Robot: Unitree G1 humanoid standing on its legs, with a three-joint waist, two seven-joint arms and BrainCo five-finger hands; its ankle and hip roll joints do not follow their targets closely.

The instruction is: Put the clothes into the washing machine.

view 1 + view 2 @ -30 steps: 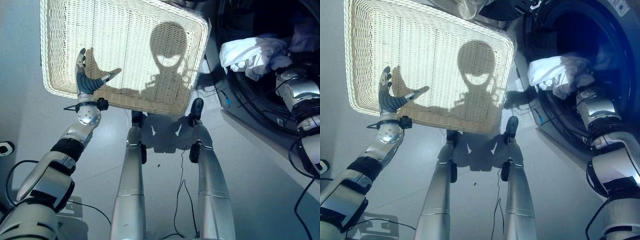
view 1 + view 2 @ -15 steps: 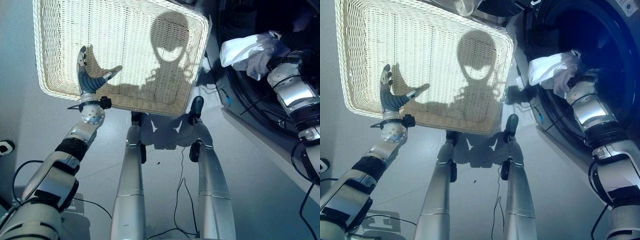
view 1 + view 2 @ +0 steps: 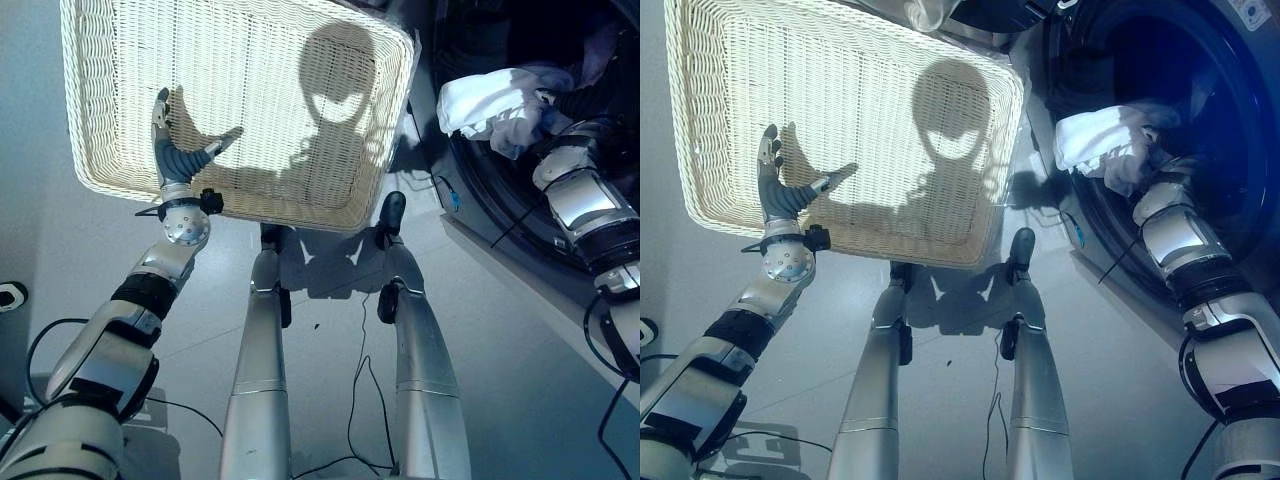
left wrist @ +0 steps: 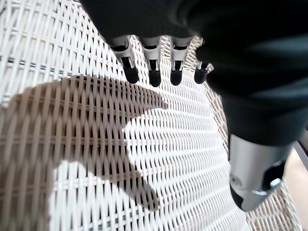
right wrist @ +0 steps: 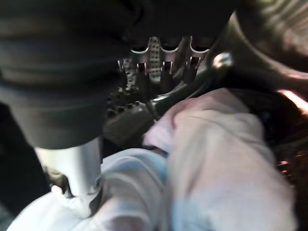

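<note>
Clothes (image 3: 492, 100) still at our washer mouth (image 3: 1200, 60); right robot hand (image 5: 159, 62) grip unclear, left robot hand (image 3: 175, 150) open over basket (image 3: 100, 170)

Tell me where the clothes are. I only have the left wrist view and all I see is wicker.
Observer: The white clothes are bunched in the mouth of the washing machine, on the robot's right.
Operator: Is the right hand on them?
Observer: Yes. The right hand lies against the bundle with its fingers straight, pointing into the drum.
Operator: And the wicker I see?
Observer: That is the basket, on the floor to the left of the machine.
</note>
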